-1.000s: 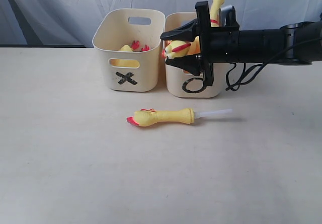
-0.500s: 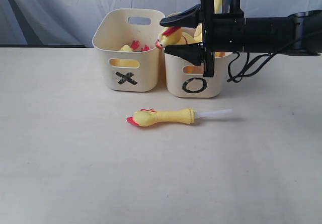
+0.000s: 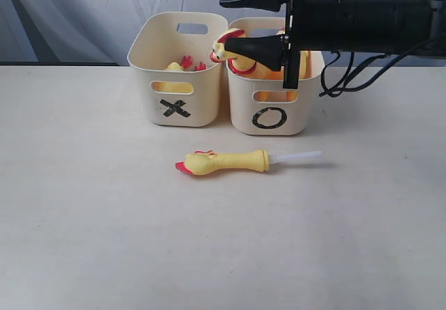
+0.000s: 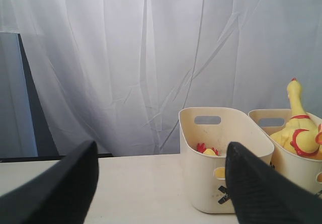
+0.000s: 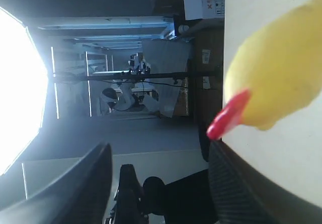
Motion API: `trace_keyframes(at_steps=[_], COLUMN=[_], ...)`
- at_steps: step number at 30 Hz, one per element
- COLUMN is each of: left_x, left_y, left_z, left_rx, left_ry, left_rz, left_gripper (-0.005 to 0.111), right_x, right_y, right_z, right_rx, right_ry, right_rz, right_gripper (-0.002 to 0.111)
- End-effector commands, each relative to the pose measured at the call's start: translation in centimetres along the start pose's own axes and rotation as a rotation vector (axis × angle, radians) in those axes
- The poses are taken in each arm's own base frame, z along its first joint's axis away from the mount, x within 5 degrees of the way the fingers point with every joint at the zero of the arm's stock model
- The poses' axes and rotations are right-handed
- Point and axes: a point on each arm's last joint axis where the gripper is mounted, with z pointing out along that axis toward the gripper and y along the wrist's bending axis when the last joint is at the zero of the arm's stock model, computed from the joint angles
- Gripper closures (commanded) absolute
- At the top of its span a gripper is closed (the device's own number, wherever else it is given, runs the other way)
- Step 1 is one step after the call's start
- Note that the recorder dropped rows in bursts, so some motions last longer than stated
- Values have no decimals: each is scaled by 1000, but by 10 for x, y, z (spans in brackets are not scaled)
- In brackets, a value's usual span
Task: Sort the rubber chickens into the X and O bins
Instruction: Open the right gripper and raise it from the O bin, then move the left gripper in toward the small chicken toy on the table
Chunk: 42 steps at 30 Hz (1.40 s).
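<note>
The X bin [image 3: 150, 59] and the O bin [image 3: 244, 111] stand side by side at the back of the table. Red feet of a rubber chicken [image 3: 187, 63] show inside the X bin. Another rubber chicken [image 3: 228, 47] lies in the O bin, its head over the rim toward the X bin. The small rubber chicken [image 3: 226, 161] lies on the table in front of the bins. My right gripper [image 3: 240, 24] hovers open above the O bin, and that chicken [image 5: 282, 83] is outside its fingers. My left gripper [image 4: 161, 183] is open and empty, looking at the X bin [image 4: 201, 158].
A white curtain [image 3: 83, 10] hangs close behind the bins. The right arm [image 3: 376, 24] and its cable [image 3: 348, 80] reach in from the right above the table. In the left wrist view a chicken [image 4: 296, 100] stands neck-up in the O bin [image 4: 297, 166].
The right gripper has risen above the O bin. The chicken that was between its fingers has come out and now rests in the O bin with its head over the rim.
</note>
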Motion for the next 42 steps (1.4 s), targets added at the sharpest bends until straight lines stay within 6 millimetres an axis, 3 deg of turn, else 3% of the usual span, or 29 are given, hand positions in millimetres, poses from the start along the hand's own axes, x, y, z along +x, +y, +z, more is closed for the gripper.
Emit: trace_keyframes(at_steps=[1, 8, 10, 15, 23, 28, 35, 42], left_x=[1, 1, 1, 1, 1, 1, 1, -3], left_y=[1, 1, 0, 0, 0, 0, -4, -29], left_z=[-1, -1, -1, -1, -1, -1, -1, -6], left_rx=[-4, -4, -3, -3, -3, 1, 50, 327], left_ry=[1, 1, 1, 1, 1, 1, -6, -47], left_rz=[-2, -2, -2, -2, -2, -2, -2, 26], left_gripper=[40, 40, 40, 40, 40, 40, 41, 63], right_x=[7, 14, 17, 28, 50, 75, 111, 146], right_y=[17, 29, 32, 42, 65, 93, 118, 139], right_z=[-3, -6, -8, -12, -23, -36, -58, -78], right_rx=[-34, -30, -15, 26, 88, 105, 225, 310], right_ry=[17, 25, 37, 70, 128, 147, 198, 185], right_rz=[-41, -161, -182, -344, -677, -926, -1131, -1220], right_gripper=[54, 62, 72, 110, 109, 109, 109, 109])
